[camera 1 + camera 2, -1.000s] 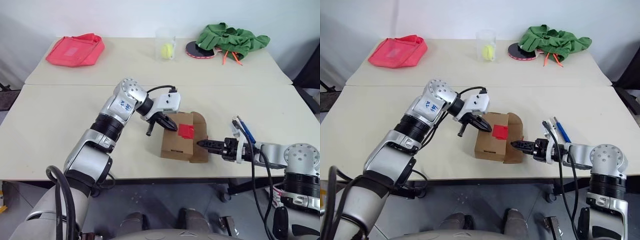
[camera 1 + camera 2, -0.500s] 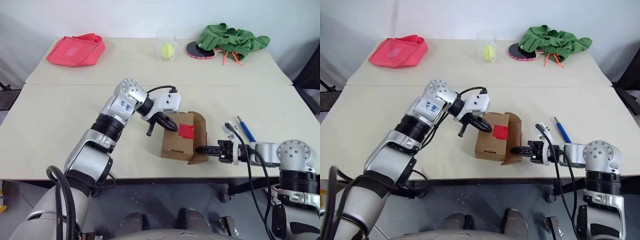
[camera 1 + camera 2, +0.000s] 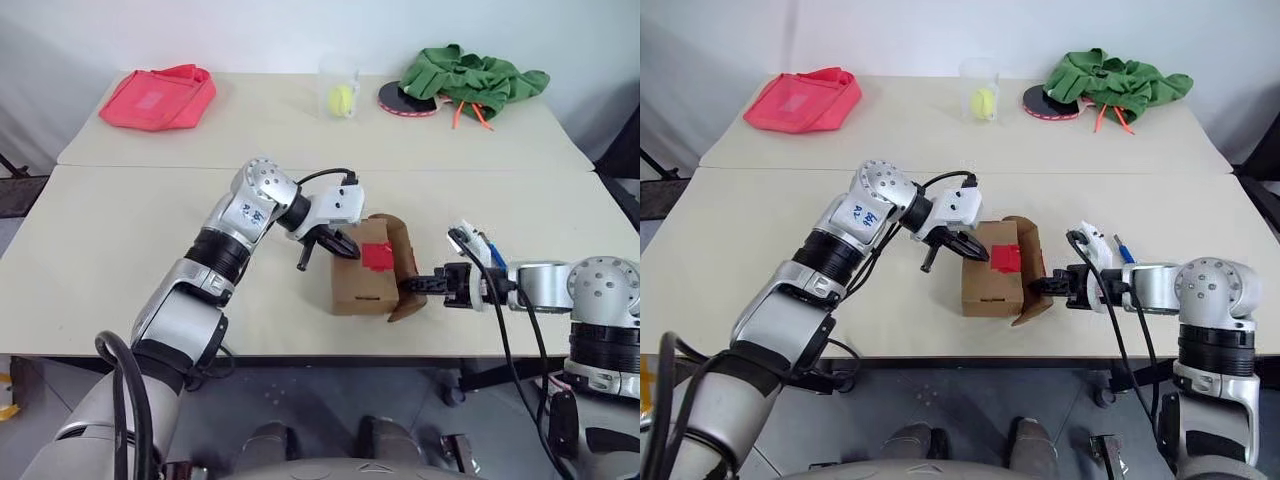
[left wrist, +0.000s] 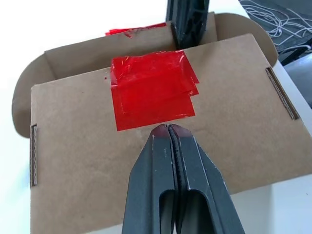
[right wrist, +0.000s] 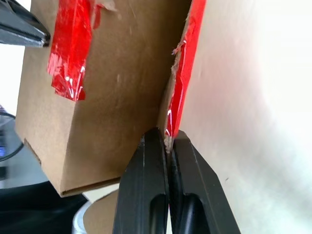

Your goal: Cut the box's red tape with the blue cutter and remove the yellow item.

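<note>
We have the right gripper (image 3: 412,287) with jaws clamped on the box's (image 3: 362,280) flap edge, the left gripper (image 3: 343,247) pressing closed jaws just short of the red tape (image 4: 152,90), so we should peel slowly while bracing firmly.

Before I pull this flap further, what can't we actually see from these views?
- Yellow item: the box interior is hidden by its walls and flap in both eye views.
- Blue cutter: partly hidden beneath the right arm's wrist in the eye views.
- Right gripper: fingers shut on the flap's edge; how deep the grip goes, the wrist view doesn't show.
</note>
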